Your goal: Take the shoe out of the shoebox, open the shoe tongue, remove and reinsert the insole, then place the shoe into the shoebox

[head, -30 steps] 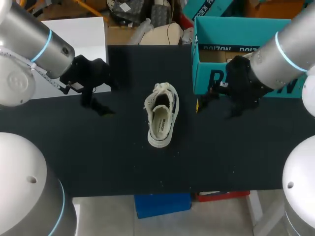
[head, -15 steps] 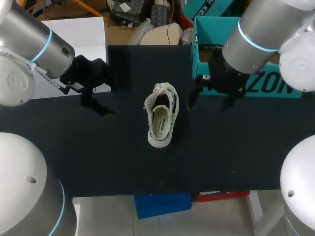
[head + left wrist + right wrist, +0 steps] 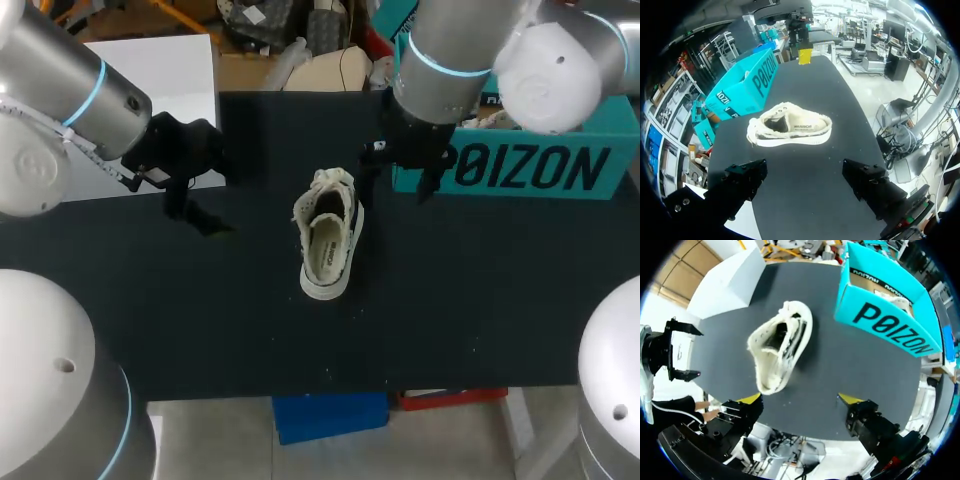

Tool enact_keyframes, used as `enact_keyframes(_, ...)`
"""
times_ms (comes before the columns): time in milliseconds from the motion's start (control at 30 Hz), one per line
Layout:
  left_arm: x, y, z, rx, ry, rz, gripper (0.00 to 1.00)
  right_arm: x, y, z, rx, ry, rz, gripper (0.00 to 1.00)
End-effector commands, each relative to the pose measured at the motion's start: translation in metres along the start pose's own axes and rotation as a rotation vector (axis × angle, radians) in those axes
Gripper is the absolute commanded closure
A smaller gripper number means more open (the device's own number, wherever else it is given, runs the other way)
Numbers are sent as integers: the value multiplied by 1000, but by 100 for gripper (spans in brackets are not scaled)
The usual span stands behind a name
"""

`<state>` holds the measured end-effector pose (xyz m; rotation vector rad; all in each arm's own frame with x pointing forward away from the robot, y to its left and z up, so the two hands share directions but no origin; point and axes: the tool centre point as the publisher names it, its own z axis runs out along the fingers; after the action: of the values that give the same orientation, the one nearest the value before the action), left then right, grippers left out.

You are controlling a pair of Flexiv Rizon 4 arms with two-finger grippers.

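Black bench (image 3: 250, 330) carries everything that matters here. The right claw (image 3: 398, 178) hangs spread wide with nothing in it, near the shoe (image 3: 328, 235) at about its 1 o'clock, by the laced end. From that arm's own camera the shoe (image 3: 780, 347) lies ahead of the right claw (image 3: 800, 399), not between the yellow tips. The left claw (image 3: 197, 215) sits well apart at the shoe's 9 to 10 o'clock, also gaping and empty. The shoe rests on its sole in the middle of the bench, laced end toward 12 o'clock and heel toward 6, with the insole showing in the opening. The teal shoebox (image 3: 530, 170) stands at its 2 o'clock, clear of it. To my eye the shoe is already out of the box, so opening the tongue is the job in hand. Next, I'd guess, the right claw must come down over the laces and nip the tongue, and the left one probably needs to steady the heel so the shoe doesn't drag.
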<state>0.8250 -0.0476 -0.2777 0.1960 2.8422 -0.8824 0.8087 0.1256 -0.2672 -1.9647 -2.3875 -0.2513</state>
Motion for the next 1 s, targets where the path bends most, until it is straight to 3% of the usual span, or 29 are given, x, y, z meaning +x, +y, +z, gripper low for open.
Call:
enact_keyframes(33, 1, 1, 0, 0, -4, 2, 0, 15, 35, 24, 104, -129, 4, 20)
enact_keyframes(133, 1, 1, 0, 0, -4, 2, 0, 19, 42, 33, 113, -148, 17, 25)
enact_keyframes(167, 1, 1, 0, 0, -4, 2, 0, 18, 44, 36, 115, -154, 21, 37)
enact_keyframes(200, 1, 1, 0, 0, -4, 2, 0, 19, 47, 40, 116, -161, 24, 42)
enact_keyframes(267, 1, 1, 0, 0, -4, 2, 0, 20, 50, 48, 119, -167, 28, 38)
enact_keyframes(300, 1, 1, 0, 0, -4, 2, 0, 21, 53, 52, 119, -167, 34, 44)
enact_keyframes(333, 1, 1, 0, 0, -4, 2, 0, 22, 54, 56, 119, -166, 35, 44)
enact_keyframes(367, 1, 1, 0, 0, -4, 2, 0, 23, 56, 61, 124, -169, 32, 38)
enact_keyframes(533, 1, 1, 0, 0, -4, 2, 0, 24, 58, 81, 132, -161, 78, 50)
enact_keyframes(633, 1, 1, 0, 0, -4, 2, 0, 26, 57, 92, 136, -159, 98, 49)
enact_keyframes(1000, 1, 1, 0, 0, -4, 2, 0, 17, 45, 121, 138, -152, 161, 52)
